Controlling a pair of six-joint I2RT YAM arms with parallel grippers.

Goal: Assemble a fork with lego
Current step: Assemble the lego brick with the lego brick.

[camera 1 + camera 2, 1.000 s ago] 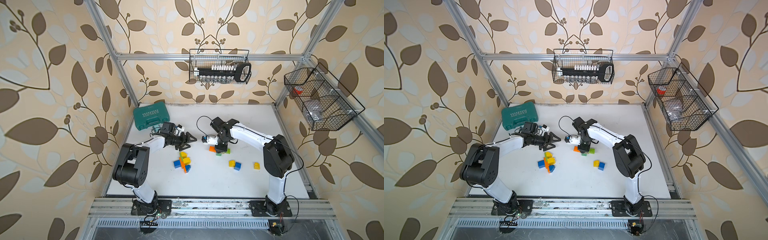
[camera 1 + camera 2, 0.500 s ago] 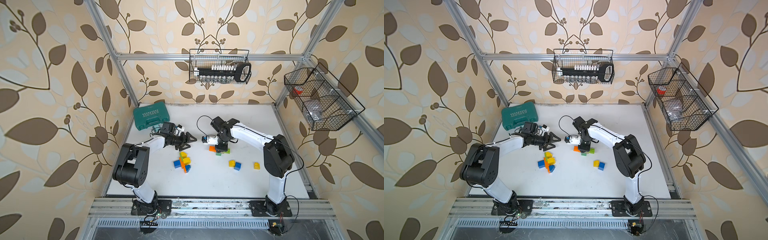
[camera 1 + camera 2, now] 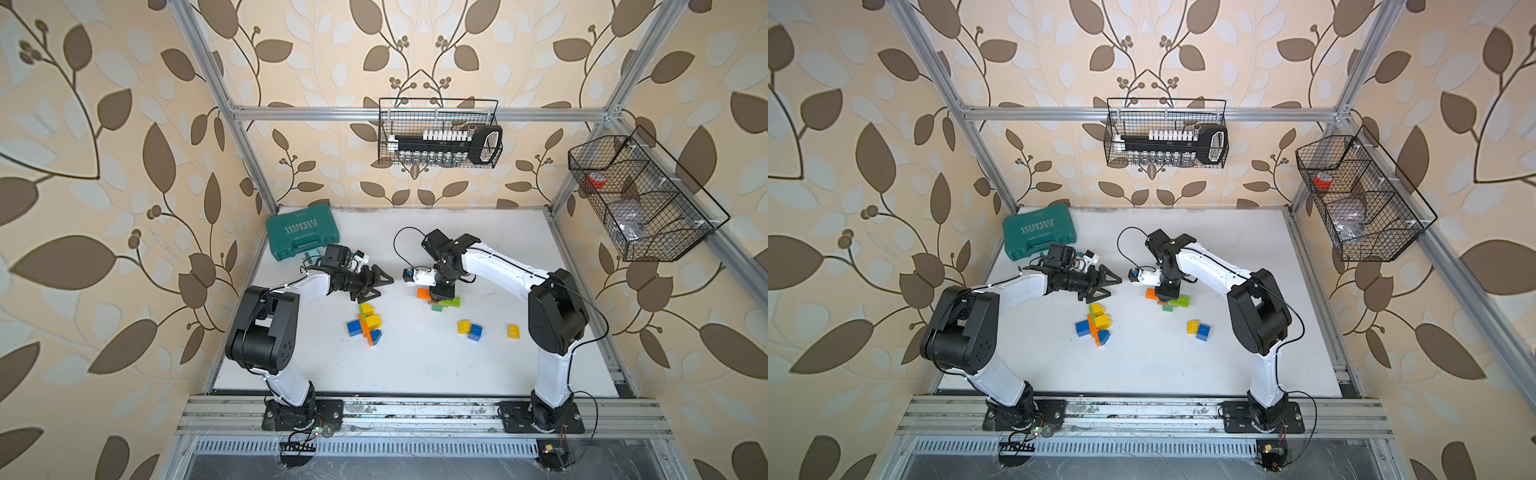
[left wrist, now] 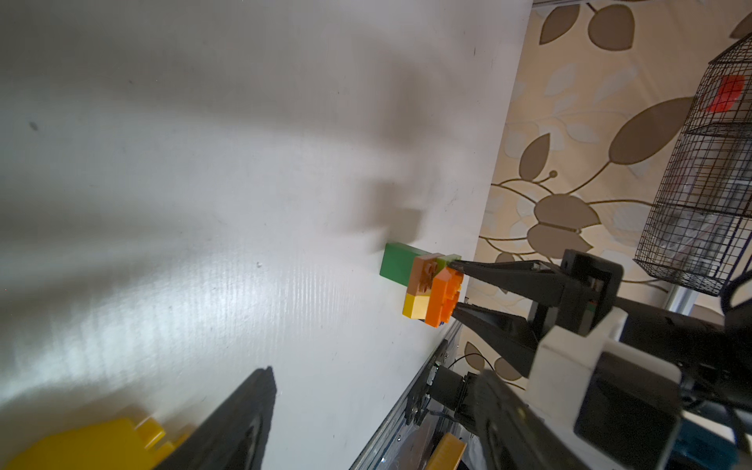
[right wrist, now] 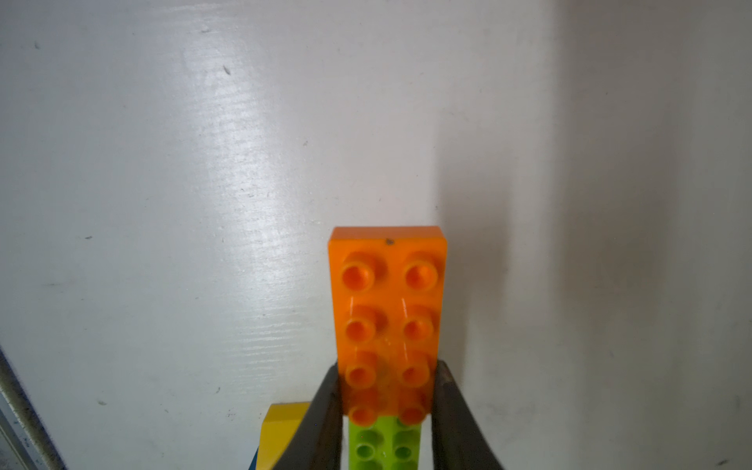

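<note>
The left arm (image 3: pixel 309 286) and right arm (image 3: pixel 494 266) are built alike: glossy white link shells joined by bulky, rounded black joint housings (image 3: pixel 266 328), each on a black base plate (image 3: pixel 540 417) fixed with screws. Thin black cables (image 3: pixel 397 245) run along the white shells and loop at the wrist. A small white camera block (image 3: pixel 417 275) sits at each wrist. The left gripper (image 3: pixel 384 287) and right gripper (image 5: pixel 386 366) have matte black fingers tapering to points.

orange brick (image 5: pixel 386 309): glossy plastic | table (image 5: pixel 162 203): smooth, sheeny white | basket (image 3: pixel 436 133): black wire
</note>
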